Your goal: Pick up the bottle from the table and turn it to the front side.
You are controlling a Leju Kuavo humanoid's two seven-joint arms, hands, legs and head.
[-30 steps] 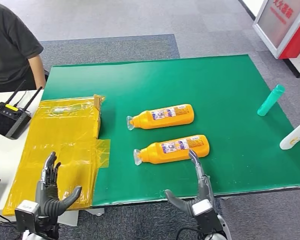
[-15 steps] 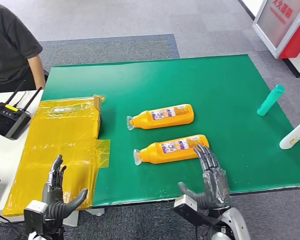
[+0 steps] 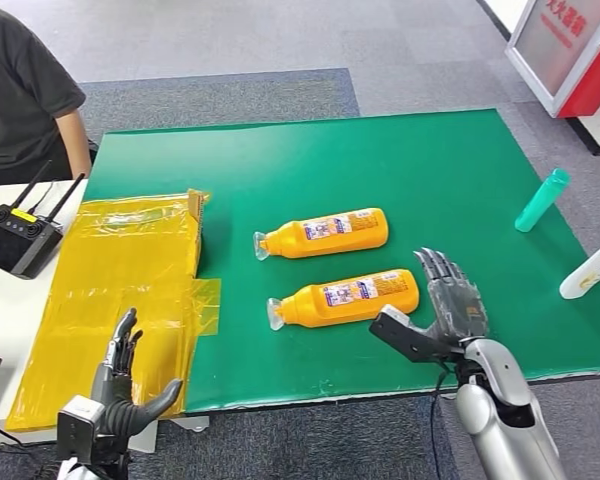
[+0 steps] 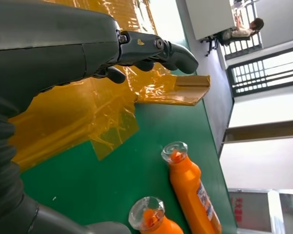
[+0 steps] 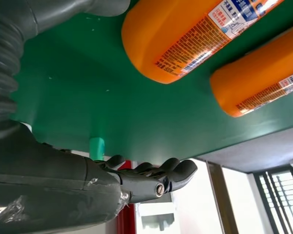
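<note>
Two orange bottles lie on their sides on the green mat, clear caps pointing left. The near bottle has its label up, and so does the far bottle. My right hand hovers open just right of the near bottle's base, thumb stretched toward it, holding nothing. Its fingers show spread in the right wrist view. My left hand is open low at the front left, over the yellow plastic sheet, its fingers straight.
A teal bottle and a white bottle stand at the mat's right edge. A black remote controller rests on the white table at left, beside a person in a dark shirt. A red and white stand sits back right.
My right hand has moved from the table's front edge forward and right, beside the near bottle's base. My left hand shifted slightly right. The bottles have not moved.
</note>
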